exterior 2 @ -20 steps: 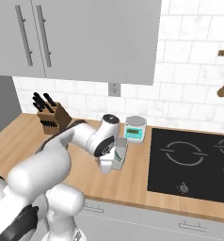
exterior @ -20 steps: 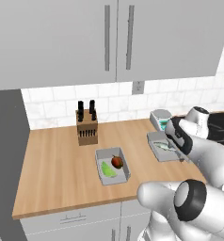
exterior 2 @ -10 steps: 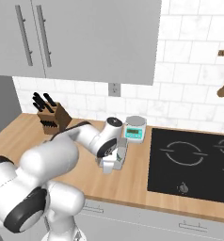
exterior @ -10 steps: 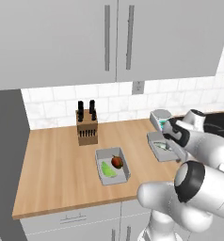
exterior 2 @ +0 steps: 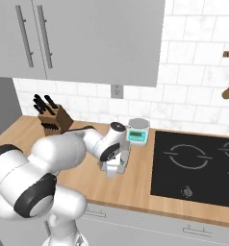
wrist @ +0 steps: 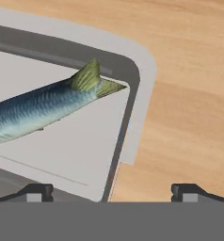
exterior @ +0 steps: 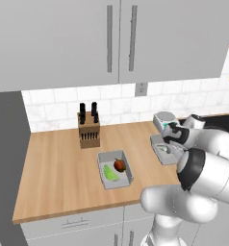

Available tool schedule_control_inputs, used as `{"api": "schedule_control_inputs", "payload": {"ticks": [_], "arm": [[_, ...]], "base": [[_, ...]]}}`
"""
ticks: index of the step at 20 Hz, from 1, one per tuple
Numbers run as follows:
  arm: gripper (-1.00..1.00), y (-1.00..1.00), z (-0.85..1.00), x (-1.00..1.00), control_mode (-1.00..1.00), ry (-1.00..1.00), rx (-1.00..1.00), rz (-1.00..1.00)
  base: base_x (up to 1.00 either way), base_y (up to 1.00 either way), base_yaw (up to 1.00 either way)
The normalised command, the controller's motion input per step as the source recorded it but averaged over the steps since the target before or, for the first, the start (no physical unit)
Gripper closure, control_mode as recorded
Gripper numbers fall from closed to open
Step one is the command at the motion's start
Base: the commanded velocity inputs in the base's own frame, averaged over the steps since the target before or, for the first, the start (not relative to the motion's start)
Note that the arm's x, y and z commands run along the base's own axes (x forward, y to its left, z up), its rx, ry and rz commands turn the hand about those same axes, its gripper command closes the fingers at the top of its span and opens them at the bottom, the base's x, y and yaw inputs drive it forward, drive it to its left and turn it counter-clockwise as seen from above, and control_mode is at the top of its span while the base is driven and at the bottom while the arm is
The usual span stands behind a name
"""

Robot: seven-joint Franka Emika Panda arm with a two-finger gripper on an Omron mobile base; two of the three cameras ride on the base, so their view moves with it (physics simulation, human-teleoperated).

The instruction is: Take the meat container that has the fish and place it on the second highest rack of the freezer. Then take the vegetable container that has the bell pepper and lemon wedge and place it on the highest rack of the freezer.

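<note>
My gripper (wrist: 111, 190) hangs just above the meat container (wrist: 132, 84), jaws spread wide and holding nothing; in the hand view the two dark fingertips (wrist: 36, 192) rise at 7 and 5 o'clock, one over the tray's floor and the other over bare wood, so that the tray's end wall lies between them. The fish (wrist: 43, 106), blue-silver with a yellow-green tail, lies on the pale tray floor from 9 o'clock toward 12 o'clock, its tail pointing at the rounded corner of the rim. In the left base view the same container (exterior: 160, 146) sits on the wooden counter (exterior: 54, 178) at about 3 o'clock, partly hidden by my wrist, with a small kitchen scale (exterior: 163, 120) just behind it toward the tiled wall. The vegetable container (exterior: 115, 169) rests near the counter's centre, well apart from the meat container at its 8 o'clock; inside it the red bell pepper (exterior: 119, 165) lies just beside the green lemon wedge (exterior: 110, 173), the pepper at the wedge's 1 o'clock. A knife block (exterior: 89, 133) stands at 11 o'clock from that tray. In the right base view my gripper (exterior 2: 117, 162) points down over the container (exterior 2: 111, 169), the scale (exterior 2: 137, 131) at its 1 o'clock and a black cooktop (exterior 2: 198, 168) at 3 o'clock.
</note>
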Motion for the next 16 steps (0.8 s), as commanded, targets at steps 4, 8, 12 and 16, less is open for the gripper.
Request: {"api": "schedule_control_inputs", "payload": {"ticks": [4,8,12,16], "arm": [[1.00,0.02,-0.26,0.14,-1.00,0.00,0.00,-0.01],[1.00,0.02,-0.04,0.07,-1.00,0.00,0.00,-0.02],[1.00,0.07,0.00,0.03,-1.00,0.00,0.00,0.00],[1.00,0.17,0.40,-0.28,-1.00,-0.11,0.00,0.00]], "base": [[0.00,0.00,0.00],[0.00,0.00,0.00],[0.00,0.00,0.00],[0.00,0.00,0.00]]}}
